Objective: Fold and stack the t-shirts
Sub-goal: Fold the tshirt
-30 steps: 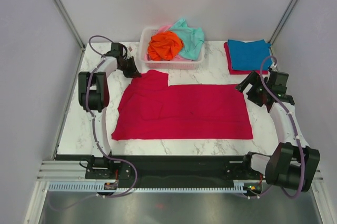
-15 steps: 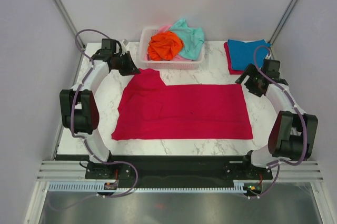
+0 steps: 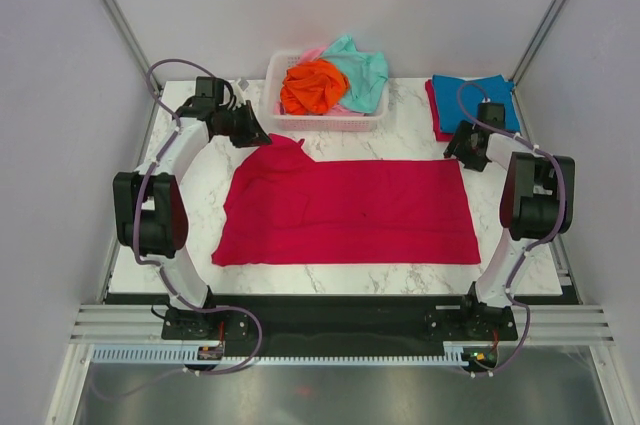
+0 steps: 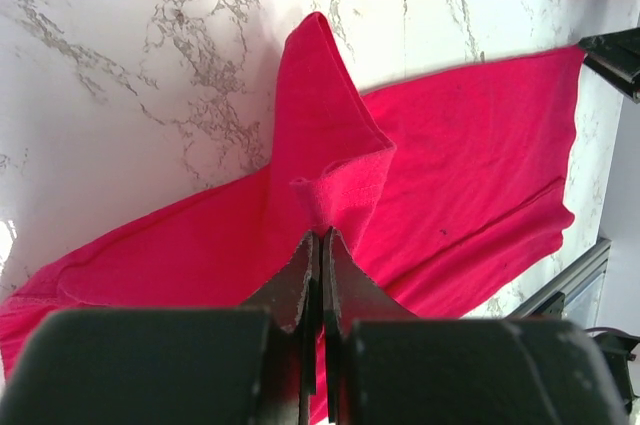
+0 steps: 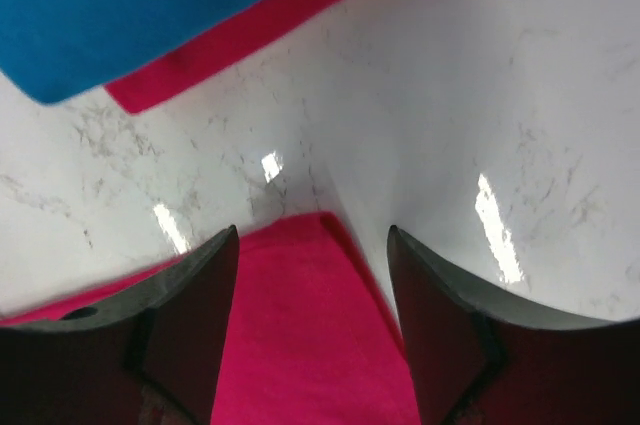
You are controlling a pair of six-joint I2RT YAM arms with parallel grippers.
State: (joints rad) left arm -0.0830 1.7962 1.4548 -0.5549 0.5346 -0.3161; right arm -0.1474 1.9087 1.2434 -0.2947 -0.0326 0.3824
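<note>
A crimson red t-shirt [image 3: 350, 210] lies spread flat on the marble table. My left gripper [image 3: 255, 135] is at its far-left part. In the left wrist view that gripper [image 4: 320, 237] is shut on a pinched fold of the red cloth [image 4: 345, 180], which rises to a peak. My right gripper [image 3: 458, 153] is at the shirt's far-right corner. In the right wrist view it [image 5: 312, 235] stands open, with the red corner [image 5: 310, 325] between its fingers [image 5: 200, 295] and untouched by either pad.
A white slatted basket [image 3: 325, 123] at the back centre holds an orange shirt [image 3: 312, 87], a mint-teal shirt [image 3: 362, 70] and some pink cloth. At the back right a folded blue shirt [image 3: 470, 103] lies on a folded red one [image 5: 250, 35].
My right gripper has moved back and left to the shirt's far-right corner, and its jaws have narrowed. The left gripper has drawn the held cloth into a narrower peak.
</note>
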